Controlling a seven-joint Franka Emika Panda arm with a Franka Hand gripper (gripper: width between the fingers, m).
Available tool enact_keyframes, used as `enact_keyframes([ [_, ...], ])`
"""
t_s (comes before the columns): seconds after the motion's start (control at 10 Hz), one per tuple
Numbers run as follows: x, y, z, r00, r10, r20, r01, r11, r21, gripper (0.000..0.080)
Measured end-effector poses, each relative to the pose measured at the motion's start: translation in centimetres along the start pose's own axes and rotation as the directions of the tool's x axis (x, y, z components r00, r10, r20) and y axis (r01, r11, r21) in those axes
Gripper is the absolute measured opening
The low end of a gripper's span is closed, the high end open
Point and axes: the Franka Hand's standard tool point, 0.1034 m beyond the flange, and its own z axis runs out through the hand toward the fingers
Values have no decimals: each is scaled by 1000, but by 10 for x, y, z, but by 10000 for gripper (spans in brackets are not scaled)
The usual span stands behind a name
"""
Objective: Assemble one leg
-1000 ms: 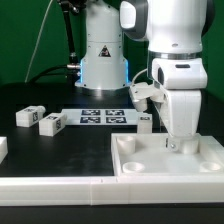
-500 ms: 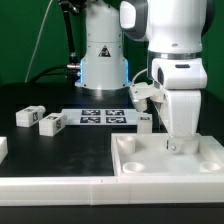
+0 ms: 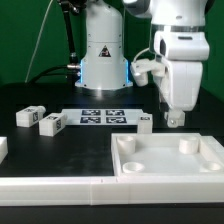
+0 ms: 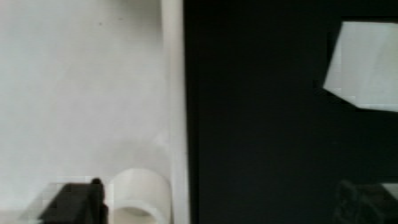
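Three small white legs with marker tags lie on the black table: two at the exterior view's left (image 3: 27,116) (image 3: 52,123) and one (image 3: 145,124) just behind the big white tray (image 3: 150,172). My gripper (image 3: 175,119) hangs above the tray's far edge, near a round corner socket (image 3: 186,145). It holds nothing. In the wrist view its dark fingers (image 4: 73,202) stand wide apart. A white round stub (image 4: 141,196) on the tray (image 4: 80,90) lies beside one finger. A white leg (image 4: 368,66) lies on the table beyond.
The marker board (image 3: 103,117) lies between the left legs and the near leg. Another white piece (image 3: 3,148) shows at the exterior view's left edge. The robot base (image 3: 103,60) stands behind.
My gripper has risen out of the tray's far corner. The legs and tray have not moved.
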Motion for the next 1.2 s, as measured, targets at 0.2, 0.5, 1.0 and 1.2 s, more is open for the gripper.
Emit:
enact_keyframes([
  [0.2, 4, -9, -13, 997, 76, -6, -76, 997, -28, 649],
  [0.5, 4, -10, -12, 966, 258, -12, -258, 966, -23, 649],
  [1.0, 10, -40, 2, 696, 717, -44, -717, 697, 7, 649],
  [1.2, 16, -53, 8, 513, 858, -34, -856, 514, 45, 649],
])
